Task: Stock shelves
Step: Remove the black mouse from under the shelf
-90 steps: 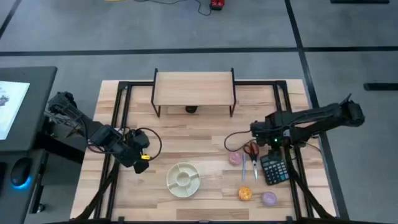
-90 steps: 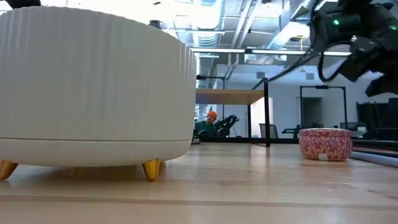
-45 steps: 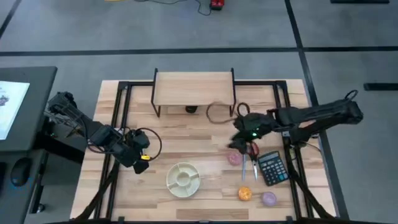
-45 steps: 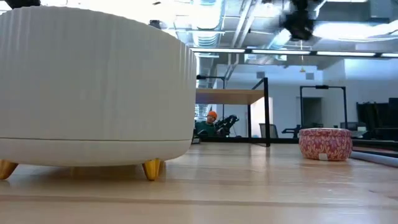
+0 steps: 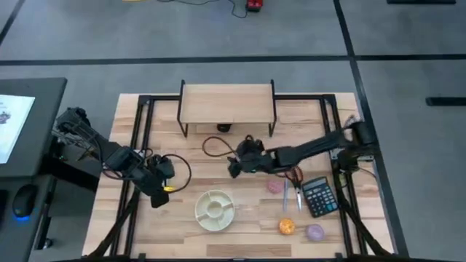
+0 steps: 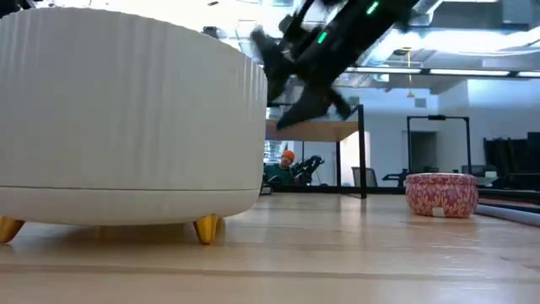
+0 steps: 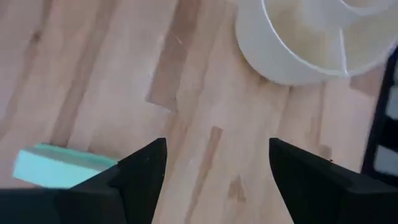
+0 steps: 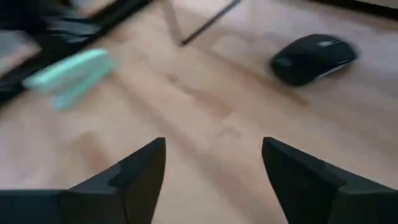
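Table: light wood, black frame rails. Shelves stand at far centre, plank top bare; a dark computer mouse sits under them. Judged stiff and stable on thin legs, best loaded from above, not gripped. White divided dish near centre; looks rigid, smooth, perhaps breakable, best taken by its rim. Right of it: calculator, scissors, three small round tins, likely light and slippery, best pinched across the sides. Right gripper reaches to table centre, above the surface, fingers spread wide, holding nothing. Left gripper hovers at left near the dish, fingers apart, empty; a mint-green stapler-like item lies beside it.
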Robot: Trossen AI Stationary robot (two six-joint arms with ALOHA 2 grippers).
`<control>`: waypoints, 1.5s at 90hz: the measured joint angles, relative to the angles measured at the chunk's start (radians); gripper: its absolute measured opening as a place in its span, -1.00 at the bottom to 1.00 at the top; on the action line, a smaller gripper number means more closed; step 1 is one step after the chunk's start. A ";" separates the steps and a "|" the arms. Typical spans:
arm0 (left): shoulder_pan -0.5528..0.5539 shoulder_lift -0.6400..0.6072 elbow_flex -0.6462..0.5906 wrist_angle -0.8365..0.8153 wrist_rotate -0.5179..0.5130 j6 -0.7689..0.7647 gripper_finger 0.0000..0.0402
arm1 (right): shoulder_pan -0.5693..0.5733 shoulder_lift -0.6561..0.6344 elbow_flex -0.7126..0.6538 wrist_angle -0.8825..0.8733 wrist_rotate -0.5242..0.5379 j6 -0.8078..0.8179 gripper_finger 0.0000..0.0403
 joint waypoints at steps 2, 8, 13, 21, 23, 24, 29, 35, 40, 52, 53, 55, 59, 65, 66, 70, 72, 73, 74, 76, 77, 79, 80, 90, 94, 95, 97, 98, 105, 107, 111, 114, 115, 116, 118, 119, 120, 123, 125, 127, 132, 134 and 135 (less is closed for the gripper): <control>0.000 0.000 0.000 0.000 0.007 0.009 0.28 | -0.006 0.023 0.013 -0.001 0.015 -0.003 0.38; 0.000 0.000 0.000 0.001 0.015 0.034 0.28 | -0.023 0.087 0.057 0.005 0.046 0.002 0.48; 0.000 0.000 0.000 0.001 0.022 0.053 0.28 | -0.032 0.141 0.094 0.005 0.071 0.009 0.56; 0.000 0.000 0.000 0.001 0.036 0.078 0.28 | -0.044 0.233 0.157 0.003 0.121 0.022 0.69; 0.000 0.000 0.000 0.001 0.037 0.083 0.28 | -0.046 0.256 0.173 0.001 0.140 0.034 0.71; 0.000 0.000 0.000 0.001 0.037 0.085 0.28 | -0.046 0.266 0.181 0.001 0.152 0.040 0.72; 0.000 0.000 0.000 0.000 0.037 0.094 0.28 | -0.051 0.323 0.224 0.003 0.207 0.073 0.75; 0.000 0.000 0.000 0.001 0.037 0.094 0.28 | -0.056 0.390 0.281 0.002 0.272 0.113 0.75; 0.000 0.000 0.000 0.000 0.037 0.097 0.28 | -0.067 0.448 0.336 0.004 0.300 0.136 0.75; 0.000 0.000 0.000 0.000 0.037 0.114 0.28 | -0.089 0.594 0.485 -0.046 0.326 0.136 0.71; 0.000 0.000 0.000 0.000 0.037 0.116 0.28 | -0.090 0.604 0.498 -0.055 0.333 0.138 0.70; 0.000 0.000 0.000 0.001 0.037 0.121 0.28 | -0.093 0.622 0.527 -0.075 0.343 0.147 0.70; 0.000 0.000 0.000 0.001 0.036 0.132 0.28 | -0.100 0.654 0.579 -0.121 0.346 0.181 0.68; 0.000 0.000 0.000 0.001 0.033 0.141 0.28 | -0.108 0.694 0.650 -0.212 0.359 0.261 0.67; 0.000 0.000 0.000 0.000 0.033 0.141 0.28 | -0.109 0.700 0.660 -0.228 0.362 0.279 0.66; 0.000 0.000 0.000 0.000 0.033 0.141 0.28 | -0.112 0.723 0.695 -0.285 0.373 0.344 0.65; 0.000 0.000 0.000 0.001 0.033 0.140 0.28 | -0.113 0.731 0.709 -0.305 0.377 0.376 0.64; 0.000 0.000 0.000 0.001 0.032 0.139 0.28 | -0.113 0.734 0.714 -0.315 0.378 0.391 0.64; 0.000 0.000 0.000 0.001 0.032 0.138 0.28 | -0.114 0.736 0.718 -0.321 0.379 0.403 0.64; 0.000 0.000 0.000 0.001 0.032 0.138 0.28 | -0.116 0.743 0.726 -0.326 0.383 0.424 0.63; 0.000 0.000 0.000 0.001 0.032 0.138 0.28 | -0.117 0.744 0.728 -0.327 0.384 0.432 0.63; 0.000 0.000 0.000 0.000 0.032 0.138 0.28 | -0.119 0.745 0.729 -0.326 0.385 0.444 0.63; 0.000 0.000 0.000 0.000 0.032 0.138 0.28 | -0.120 0.745 0.729 -0.324 0.385 0.445 0.62; 0.000 0.000 0.000 0.000 0.034 0.138 0.28 | -0.124 0.747 0.727 -0.270 0.393 0.417 0.61; 0.000 0.000 0.000 0.000 0.033 0.138 0.28 | -0.124 0.746 0.726 -0.244 0.407 0.387 0.61; 0.000 0.000 0.000 0.000 0.033 0.139 0.28 | -0.124 0.746 0.725 -0.237 0.411 0.380 0.61; 0.000 0.000 0.000 0.000 0.033 0.139 0.28 | -0.124 0.747 0.725 -0.223 0.421 0.367 0.61; 0.000 0.000 0.000 0.000 0.033 0.139 0.28 | -0.124 0.747 0.725 -0.216 0.426 0.361 0.61; 0.000 0.000 0.000 0.001 0.033 0.139 0.28 | -0.126 0.749 0.724 -0.202 0.445 0.355 0.61; 0.000 0.000 0.000 0.000 0.034 0.139 0.28 | -0.130 0.749 0.725 -0.205 0.444 0.362 0.61; 0.000 0.000 0.000 0.000 0.034 0.139 0.28 | -0.139 0.747 0.725 -0.210 0.435 0.376 0.61; 0.000 0.000 0.000 0.000 0.034 0.139 0.28 | -0.146 0.746 0.726 -0.212 0.424 0.379 0.61; 0.000 0.000 0.000 0.001 0.034 0.139 0.28 | -0.149 0.746 0.726 -0.212 0.422 0.379 0.61; 0.000 0.000 0.000 0.001 0.033 0.139 0.28 | -0.152 0.746 0.726 -0.213 0.421 0.379 0.61; 0.000 0.000 0.000 0.000 0.033 0.139 0.28 | -0.157 0.746 0.726 -0.215 0.421 0.379 0.61; 0.000 0.000 0.000 0.000 0.033 0.139 0.28 | -0.160 0.746 0.726 -0.216 0.421 0.379 0.61; 0.000 0.000 0.000 0.000 0.033 0.139 0.28 | -0.163 0.746 0.726 -0.216 0.420 0.379 0.61; 0.000 0.000 0.000 0.001 0.033 0.139 0.28 | -0.171 0.746 0.726 -0.219 0.418 0.379 0.61; 0.000 0.000 0.000 0.000 0.031 0.139 0.28 | -0.178 0.746 0.726 -0.222 0.416 0.379 0.61; 0.000 0.000 0.000 0.000 0.029 0.139 0.28 | -0.184 0.746 0.726 -0.222 0.413 0.380 0.61; 0.000 0.000 0.000 0.001 0.021 0.140 0.28 | -0.200 0.746 0.726 -0.222 0.405 0.379 0.61; 0.000 0.000 0.000 0.000 0.018 0.142 0.28 | -0.207 0.746 0.726 -0.222 0.404 0.379 0.61; 0.000 0.000 0.000 0.000 0.017 0.143 0.28 | -0.210 0.746 0.726 -0.222 0.403 0.379 0.61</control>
